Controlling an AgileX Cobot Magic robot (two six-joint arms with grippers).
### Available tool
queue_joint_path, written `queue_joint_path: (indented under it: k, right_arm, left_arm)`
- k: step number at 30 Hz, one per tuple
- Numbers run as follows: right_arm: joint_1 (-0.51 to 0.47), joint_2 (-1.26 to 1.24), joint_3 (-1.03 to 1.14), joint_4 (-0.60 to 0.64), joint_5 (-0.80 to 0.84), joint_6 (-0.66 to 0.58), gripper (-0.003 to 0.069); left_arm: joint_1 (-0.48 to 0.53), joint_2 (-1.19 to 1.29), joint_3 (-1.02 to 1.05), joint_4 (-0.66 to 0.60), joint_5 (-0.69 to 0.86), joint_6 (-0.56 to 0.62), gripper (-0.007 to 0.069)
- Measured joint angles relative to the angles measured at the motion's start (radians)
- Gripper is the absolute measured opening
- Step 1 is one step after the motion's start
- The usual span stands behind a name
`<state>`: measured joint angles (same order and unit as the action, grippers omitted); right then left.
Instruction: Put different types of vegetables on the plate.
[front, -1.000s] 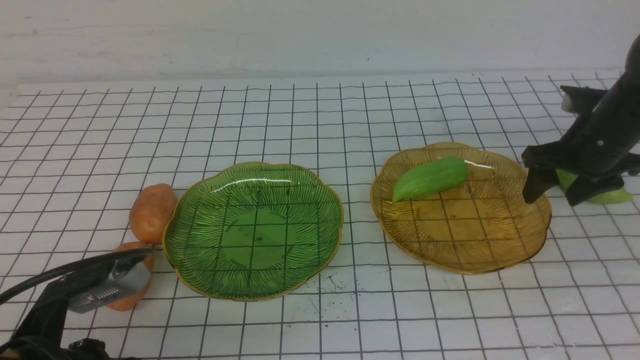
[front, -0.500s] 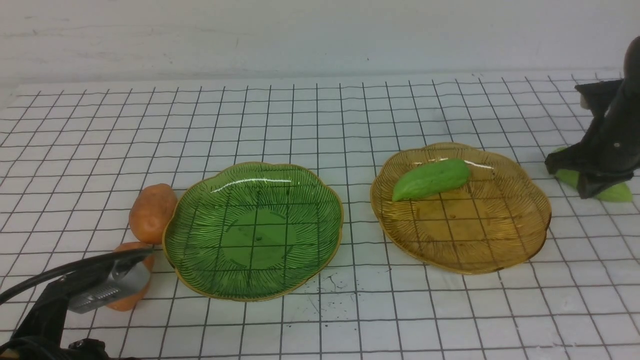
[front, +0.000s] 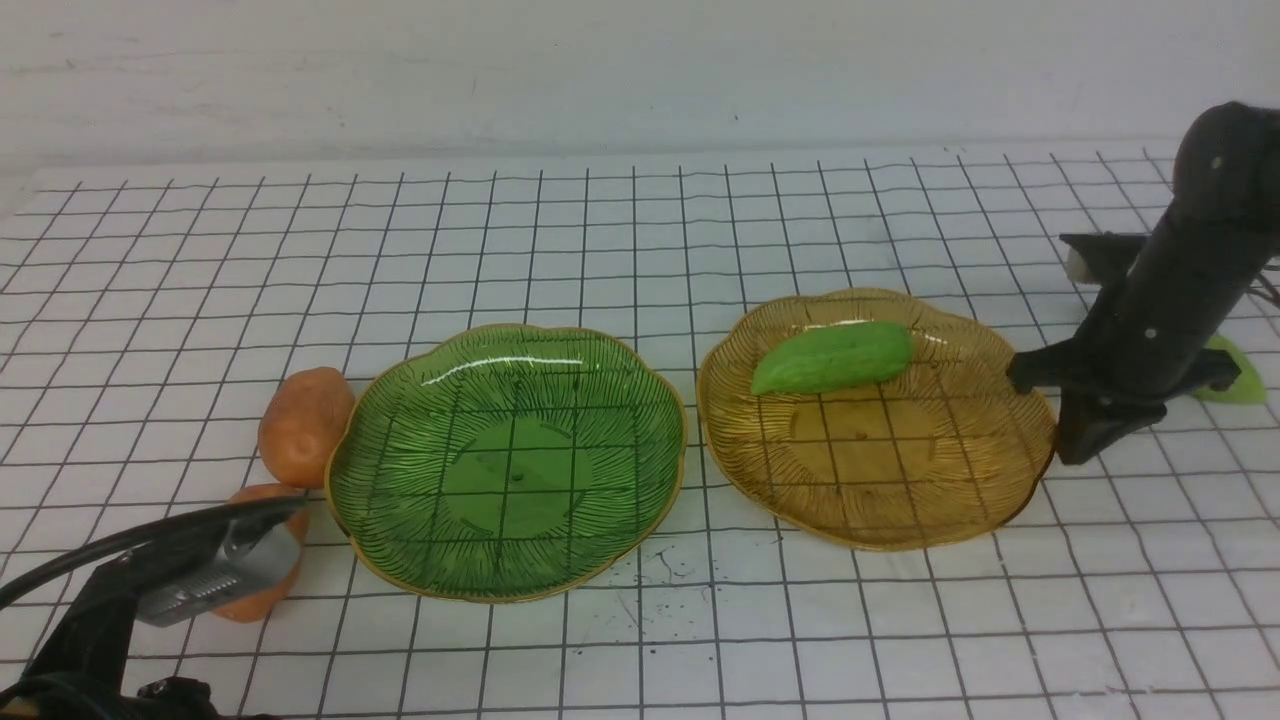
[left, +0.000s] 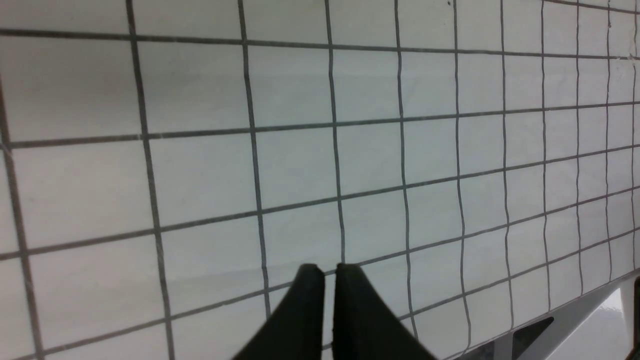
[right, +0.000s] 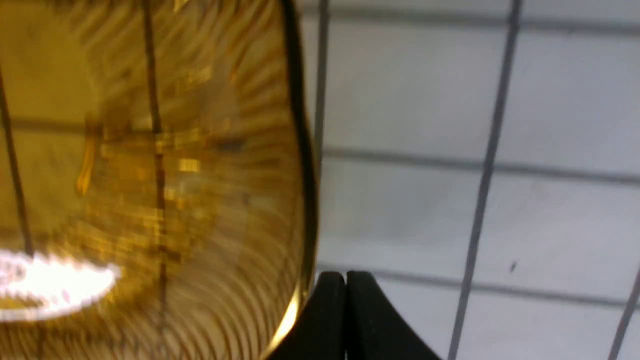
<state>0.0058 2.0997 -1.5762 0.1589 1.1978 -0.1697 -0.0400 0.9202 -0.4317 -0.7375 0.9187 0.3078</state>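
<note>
Two grippers, both pressed together: right gripper (front: 1078, 450) right at the amber plate (front: 900, 510) rim, gourd (front: 832, 357) lying on it, left gripper (left: 328, 272) low by a potato (front: 250, 603).

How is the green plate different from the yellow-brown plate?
The green plate is green glass; the yellow-brown plate is amber. The green plate has nothing in it, while the yellow-brown plate holds a green gourd. A potato sits right beside the green plate's left rim, but the shut right gripper is at the yellow-brown plate's right rim. Both are see-through, ribbed, wavy-edged, and lie flat on the gridded table.
</note>
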Motion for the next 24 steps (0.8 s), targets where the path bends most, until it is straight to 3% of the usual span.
queue_joint_path:
  k: [9,14,18,22,24]
  right_arm:
    - [-0.04,-0.005,-0.152,-0.123,0.013,0.049,-0.0014]
    - [-0.048,-0.007,-0.202,-0.197,-0.116,0.018,0.0014]
    - [-0.048,-0.003,-0.202,-0.228,-0.182,-0.021,0.0111]
    - [-0.048,0.019,-0.202,-0.319,-0.204,-0.04,0.0334]
    - [-0.048,0.029,-0.202,-0.346,-0.205,-0.042,0.0412]
  left_arm:
    - [0.0,0.0,0.0,0.0,0.0,0.0,0.0013]
    - [0.0,0.0,0.0,0.0,0.0,0.0,0.0013]
    - [0.0,0.0,0.0,0.0,0.0,0.0,0.0013]
    - [0.0,0.0,0.0,-0.001,0.0,0.0,0.0013]
    - [0.0,0.0,0.0,-0.001,0.0,0.0,0.0013]
